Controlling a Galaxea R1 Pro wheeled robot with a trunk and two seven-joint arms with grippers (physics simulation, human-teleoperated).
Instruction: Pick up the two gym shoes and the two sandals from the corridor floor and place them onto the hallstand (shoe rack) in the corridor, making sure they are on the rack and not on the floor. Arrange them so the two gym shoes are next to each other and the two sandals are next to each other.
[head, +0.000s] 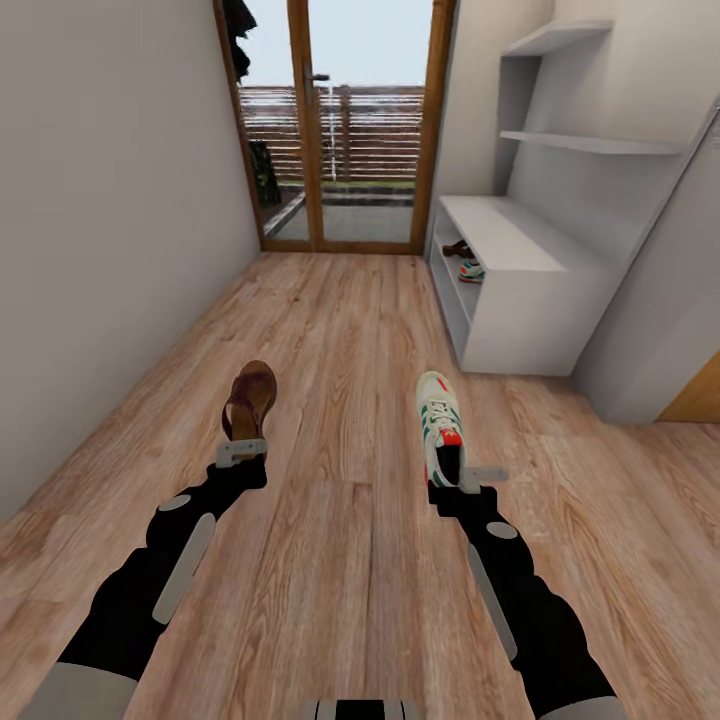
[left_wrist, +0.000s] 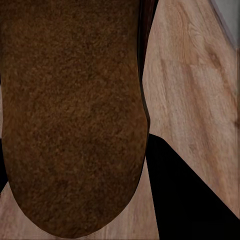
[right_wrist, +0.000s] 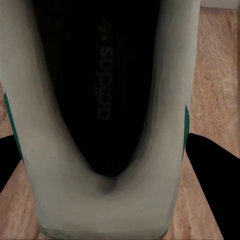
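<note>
Two shoes carried at once, one per arm, both clear of the wood floor (head: 340, 560). Nearest, on the left: left gripper (head: 241, 452) pinching the heel end of a brown sandal (head: 250, 398), toe pointing away toward the door. Close up in the left wrist view, only the sandal's suede footbed (left_wrist: 70, 115), floor beyond it. On the right: right gripper (head: 470, 478) clamped on the heel of a white sneaker (head: 439, 418) with green stripes and a red patch, toe forward too. Close up in the right wrist view, straight into the sneaker's dark opening (right_wrist: 107, 95), pale collar around it.

Further off, to the right: white shoe rack (head: 520, 260) against the wall, with a second sandal (head: 456, 248) and a second sneaker (head: 471, 270) already on its lower shelf, side by side. Beyond, a glazed wooden door (head: 345, 120) at the corridor's end.

Risks from here, judged only: both grips sit at the very heel, so a long lever; a jolt while driving could swing a shoe down or drop it. Low shelf opening, so toes could catch the edge on the way in. Also a chance of a crossed pairing: sandal rides on the left, yet must end up beside its mate, sneaker beside sneaker. Possible knocking-out of the shoes already shelved.
</note>
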